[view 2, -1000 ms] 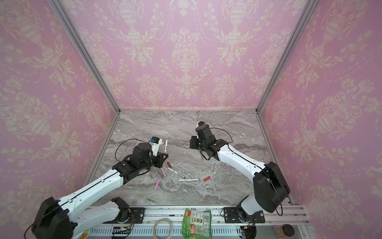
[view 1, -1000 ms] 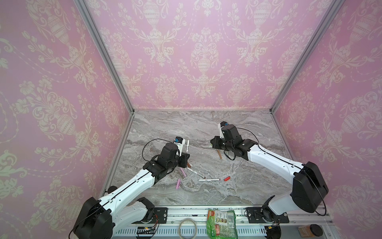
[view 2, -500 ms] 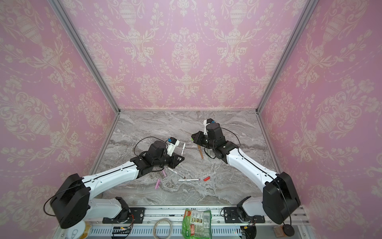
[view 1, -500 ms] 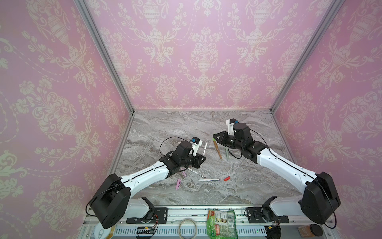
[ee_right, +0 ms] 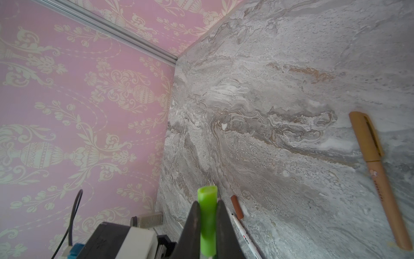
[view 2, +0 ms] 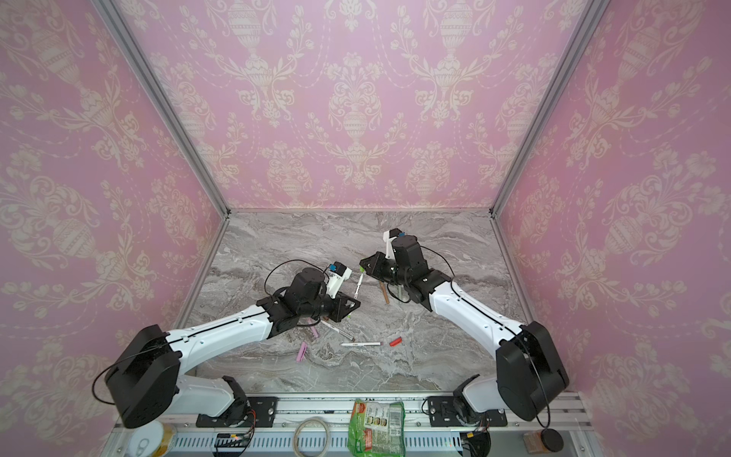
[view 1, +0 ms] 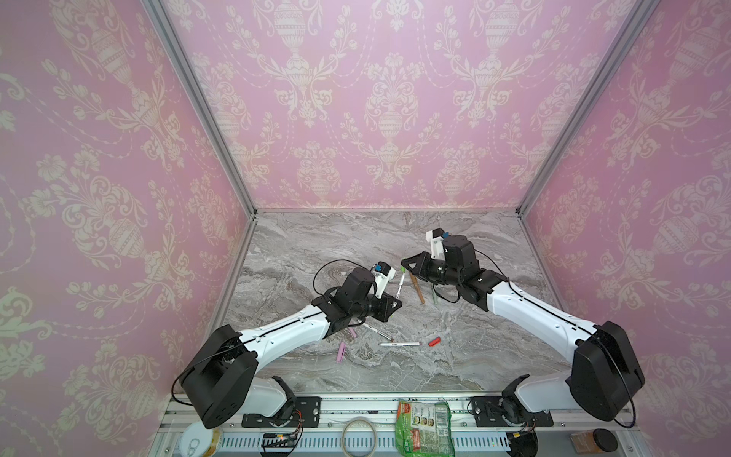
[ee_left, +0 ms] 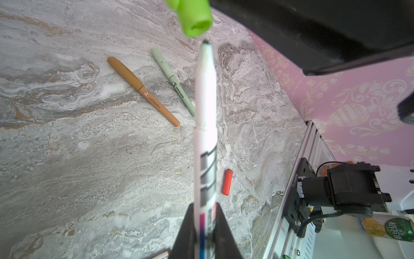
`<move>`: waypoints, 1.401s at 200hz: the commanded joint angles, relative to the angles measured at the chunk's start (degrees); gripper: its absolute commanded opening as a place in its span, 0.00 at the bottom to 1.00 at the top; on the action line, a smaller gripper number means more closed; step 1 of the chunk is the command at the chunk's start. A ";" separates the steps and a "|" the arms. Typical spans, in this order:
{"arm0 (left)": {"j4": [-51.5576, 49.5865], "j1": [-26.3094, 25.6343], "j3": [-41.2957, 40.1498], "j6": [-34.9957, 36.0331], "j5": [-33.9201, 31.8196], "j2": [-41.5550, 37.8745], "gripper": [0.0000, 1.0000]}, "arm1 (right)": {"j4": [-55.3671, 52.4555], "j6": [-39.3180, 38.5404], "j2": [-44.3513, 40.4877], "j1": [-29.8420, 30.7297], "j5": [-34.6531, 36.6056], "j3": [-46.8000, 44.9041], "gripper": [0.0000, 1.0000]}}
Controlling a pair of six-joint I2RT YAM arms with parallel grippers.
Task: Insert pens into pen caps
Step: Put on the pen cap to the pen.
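- The left gripper (ee_left: 205,212) is shut tight on the lower barrel of a white pen (ee_left: 205,107). The pen juts out past the fingertips with its dark green tip leading.
- The right gripper (ee_right: 208,209) is pinched narrow around a bright green cap (ee_right: 207,215), whose open mouth faces away from the gripper.
- In the left wrist view the pen's tip sits just short of the cap's mouth, a sliver apart and not inside. Both are held above the middle of the tabletop (view 1: 455,368).
- Half a second ago the two grippers stood further apart. The left one has since shifted toward the right one, and the right one has edged over to meet it. A second ago pen and cap were well apart.
- The loose things lie as before. A tan pen (view 1: 417,287) and a pale green pen (view 1: 435,294), each with its matching cap on, lie side by side near the right arm.
- Near the front lie a red cap (view 1: 434,341), a second white pen (view 1: 399,344), a third white pen (view 1: 377,331) and two pink pieces (view 1: 341,352); whether each is a pen or a cap I cannot tell.
- On the front rail stand a green packet (view 1: 425,429) and a brown jar (view 1: 593,441) with a black lid, contents not visible.
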 commanded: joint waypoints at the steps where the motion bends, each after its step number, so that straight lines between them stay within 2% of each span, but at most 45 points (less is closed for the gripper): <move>1: 0.08 -0.55 1.81 0.13 0.44 0.39 0.00 | 1.08 0.77 -0.06 -0.10 -1.03 -0.93 0.00; 161: 0.08 -0.54 1.53 0.46 -0.84 0.13 0.00 | -3.94 -2.75 -3.74 -0.21 2.62 -0.48 0.00; 280: 1.13 -0.54 1.54 0.27 -1.76 0.83 0.00 | -2.04 -1.44 -4.46 -0.12 -0.44 -1.43 0.00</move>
